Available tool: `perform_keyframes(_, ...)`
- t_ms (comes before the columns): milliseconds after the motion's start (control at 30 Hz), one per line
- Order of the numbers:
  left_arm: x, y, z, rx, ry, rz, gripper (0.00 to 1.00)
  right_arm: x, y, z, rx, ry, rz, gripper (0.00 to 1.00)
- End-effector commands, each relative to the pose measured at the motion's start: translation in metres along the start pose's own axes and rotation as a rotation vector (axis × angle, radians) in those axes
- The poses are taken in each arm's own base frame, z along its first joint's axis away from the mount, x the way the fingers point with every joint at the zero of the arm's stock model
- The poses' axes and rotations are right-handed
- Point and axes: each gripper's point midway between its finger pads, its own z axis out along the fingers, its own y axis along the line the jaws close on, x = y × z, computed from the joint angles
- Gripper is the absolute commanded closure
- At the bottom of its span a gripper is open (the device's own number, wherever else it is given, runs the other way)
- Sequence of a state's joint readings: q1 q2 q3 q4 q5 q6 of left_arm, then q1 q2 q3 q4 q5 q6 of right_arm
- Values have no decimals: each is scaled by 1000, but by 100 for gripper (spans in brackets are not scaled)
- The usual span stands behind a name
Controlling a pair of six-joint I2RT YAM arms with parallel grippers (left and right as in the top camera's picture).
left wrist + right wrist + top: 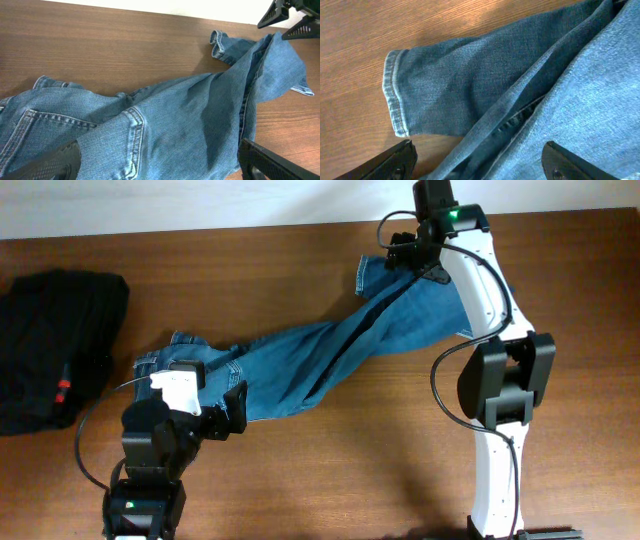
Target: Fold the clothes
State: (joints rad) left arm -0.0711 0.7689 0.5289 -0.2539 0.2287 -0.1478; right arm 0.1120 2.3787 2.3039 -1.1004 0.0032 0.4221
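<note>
At the waist end of the jeans, the left gripper hangs with jaws spread wide, holding nothing. At the cuff end, the right gripper is likewise open above the denim, pinching nothing visible. The jeans lie stretched slantwise on the table, with the legs overlapping and rumpled. This looks like the set-up before a first fold. The next move calls for each gripper to close on its end and carry cuffs toward waist.

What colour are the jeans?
Medium-blue denim; the jeans show best in the left wrist view.
</note>
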Motion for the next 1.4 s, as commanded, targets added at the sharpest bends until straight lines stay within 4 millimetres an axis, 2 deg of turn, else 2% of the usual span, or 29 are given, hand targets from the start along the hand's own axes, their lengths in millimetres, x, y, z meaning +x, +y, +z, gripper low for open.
perform_keyframes(0,-11,-3,-3,11,-22,-5,1,0,-2,9,12,3,52,15)
perform_keyframes(367,-11,-3,-3,11,-21,-5,0,-6,1,15,-1,-23,66,15)
perform_keyframes(567,-11,-3,-3,11,-21,-5,1,-13,9,20,-20,-55,52,14)
perform_keyframes(733,-11,-3,-3,10,-18,-6,1,-8,19,30,-27,-52,36,15)
perform_keyframes(933,4,-1,-3,1,40,-20,1,5,22,45,-12,-10,29,15)
perform_keyframes(1267,33,3,-6,-16,157,-48,1,16,14,46,12,35,31,15)
perform_keyframes(1367,37,3,-7,-19,175,-53,1,14,16,46,8,26,31,24)
